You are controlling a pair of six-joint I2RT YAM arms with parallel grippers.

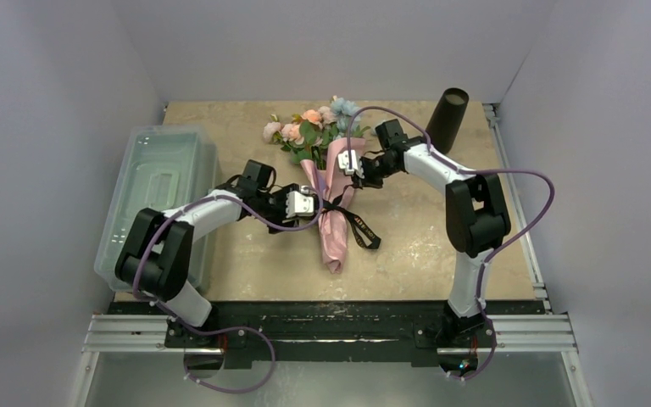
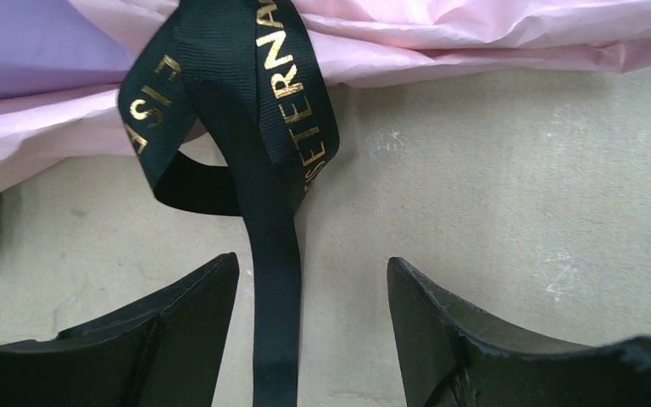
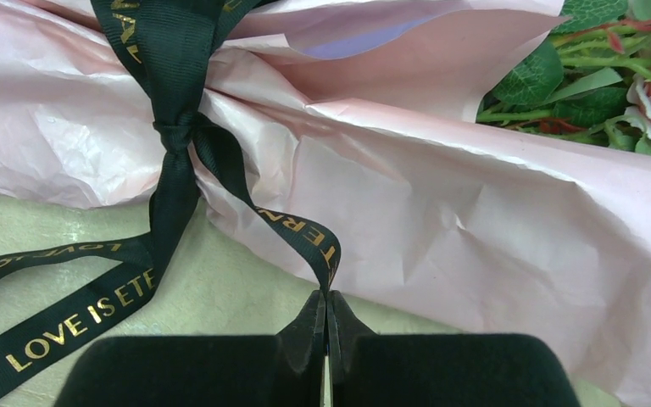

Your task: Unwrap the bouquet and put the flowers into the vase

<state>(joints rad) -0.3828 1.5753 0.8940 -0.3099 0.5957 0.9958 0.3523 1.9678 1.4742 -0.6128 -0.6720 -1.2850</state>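
Note:
The bouquet point(image 1: 332, 199) lies on the table, wrapped in pink paper point(image 3: 475, 229) and tied with a black gold-lettered ribbon point(image 3: 174, 136). Its flowers point(image 1: 314, 127) point to the far side. My right gripper point(image 3: 329, 295) is shut on a tail of the ribbon beside the paper; in the top view the right gripper point(image 1: 349, 164) is at the bouquet's right edge. My left gripper point(image 2: 314, 267) stands open on the bouquet's left side, and a ribbon tail point(image 2: 275, 288) runs between its fingers without being pinched. The black vase point(image 1: 447, 119) stands upright at the far right.
A clear plastic lidded bin point(image 1: 161, 182) sits along the table's left side, next to my left arm. A loose ribbon loop trails right of the bouquet's lower end. Grey walls close in the table at the back and sides.

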